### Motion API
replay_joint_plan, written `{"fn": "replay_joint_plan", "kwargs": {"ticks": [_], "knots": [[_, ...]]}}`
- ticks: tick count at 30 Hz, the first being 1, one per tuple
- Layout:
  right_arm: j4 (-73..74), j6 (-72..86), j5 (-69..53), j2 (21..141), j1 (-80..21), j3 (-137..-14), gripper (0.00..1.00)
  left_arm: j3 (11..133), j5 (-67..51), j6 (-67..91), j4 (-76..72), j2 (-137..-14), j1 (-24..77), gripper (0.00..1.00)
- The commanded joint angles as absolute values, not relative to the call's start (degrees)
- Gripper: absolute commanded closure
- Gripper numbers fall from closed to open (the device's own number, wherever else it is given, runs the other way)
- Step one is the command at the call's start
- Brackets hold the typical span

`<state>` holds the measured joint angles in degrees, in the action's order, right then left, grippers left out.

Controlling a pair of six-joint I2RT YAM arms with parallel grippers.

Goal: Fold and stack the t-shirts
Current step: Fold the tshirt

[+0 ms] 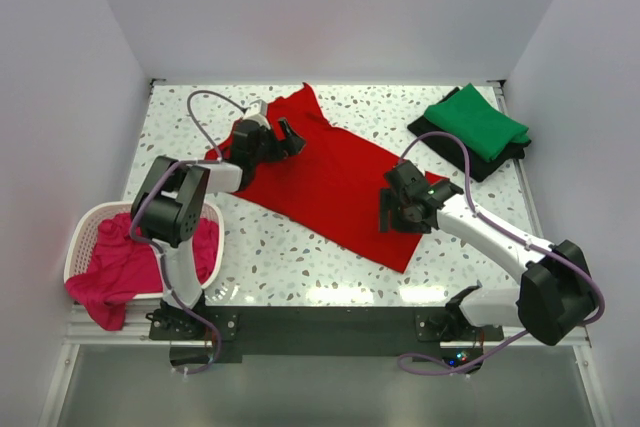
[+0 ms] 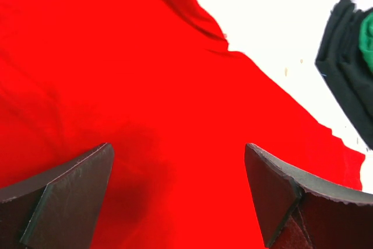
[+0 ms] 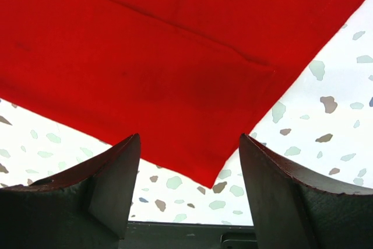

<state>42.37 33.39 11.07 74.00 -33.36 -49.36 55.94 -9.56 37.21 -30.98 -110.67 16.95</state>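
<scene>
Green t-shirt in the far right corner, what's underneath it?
A folded black t-shirt lies under the green t-shirt, its edges showing on the near side. The green cloth covers the rest, so anything else in the stack cannot be seen.

The red t-shirt lies flat across the upper part of the view on the white, grey-flecked table. A straight layered edge runs slantwise across the cloth, dropping toward the right. One corner of the shirt points down into the gap of the right hand, whose two dark fingers stand wide apart with nothing held between them.
</scene>
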Motion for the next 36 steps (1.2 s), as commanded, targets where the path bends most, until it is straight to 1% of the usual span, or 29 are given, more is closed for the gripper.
{"fn": "replay_joint_plan", "kwargs": {"ticks": [1, 5, 14, 18, 26, 30, 36], "knots": [[40.5, 33.7, 13.1, 74.4, -33.6, -49.7, 0.28, 58.7, -9.7, 35.8, -33.1, -111.0, 18.0, 0.02], [39.0, 33.6, 13.8, 75.1, -33.1, -50.3, 0.27, 58.4, -11.5, 35.6, -35.2, -109.8, 18.2, 0.01], [32.6, 31.5, 13.8, 81.8, -30.9, -53.9, 0.26, 55.1, -13.4, 34.3, -38.2, -105.1, 16.4, 0.00], [29.4, 30.6, 12.8, 84.3, -30.2, -54.7, 0.26, 53.1, -15.3, 35.9, -40.5, -107.0, 12.1, 0.00], [25.7, 30.7, 10.8, 90.6, -29.6, -53.4, 0.27, 51.6, -19.0, 39.7, -44.2, -113.4, 8.0, 0.00], [25.5, 31.8, 9.2, 92.0, -29.7, -51.8, 0.27, 49.5, -18.5, 40.6, -44.6, -113.0, 6.9, 0.00], [25.7, 33.7, 7.8, 91.8, -29.7, -48.2, 0.29, 45.2, -14.5, 42.1, -43.3, -111.3, 6.5, 0.00]]}}
